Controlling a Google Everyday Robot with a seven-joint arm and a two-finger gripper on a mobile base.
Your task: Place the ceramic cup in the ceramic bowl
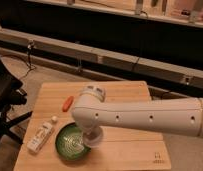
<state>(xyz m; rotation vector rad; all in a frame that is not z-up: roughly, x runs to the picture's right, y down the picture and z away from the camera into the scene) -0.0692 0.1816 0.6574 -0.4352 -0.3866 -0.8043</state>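
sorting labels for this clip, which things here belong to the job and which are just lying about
For the job:
ceramic bowl
gripper, under the arm at the bowl's right rim
ceramic cup, not clearly visible, probably hidden there too

Lying about:
orange item
white block
small white piece

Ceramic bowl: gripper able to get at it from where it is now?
Likely yes. The gripper hangs at the right edge of the ceramic bowl, with nothing seen between them. The white block lies left of the bowl and the orange item behind it, both off the path.
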